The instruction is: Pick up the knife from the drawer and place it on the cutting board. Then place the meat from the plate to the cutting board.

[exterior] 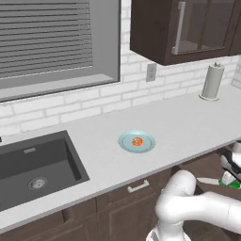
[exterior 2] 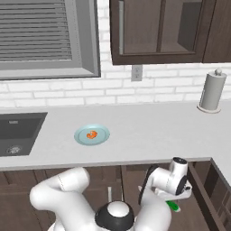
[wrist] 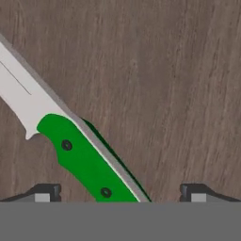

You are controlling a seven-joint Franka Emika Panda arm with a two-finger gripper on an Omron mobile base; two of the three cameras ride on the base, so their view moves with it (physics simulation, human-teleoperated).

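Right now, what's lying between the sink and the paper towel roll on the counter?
In the right base view, between sink and paper towel roll lies the plate carrying the meat.

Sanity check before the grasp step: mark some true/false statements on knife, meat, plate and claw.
1. The meat lies on the plate. True.
2. The knife rests on the counter beside the sink. False: it lies on the dark wood drawer floor, below counter level.
3. The claw has its fingertips spread either side of the green handle. True.
4. The paper towel roll lies tipped over. False: it stands upright.
5. The knife's blade is clamped between the fingertips. False: the blade extends away from them, and the handle sits between them.
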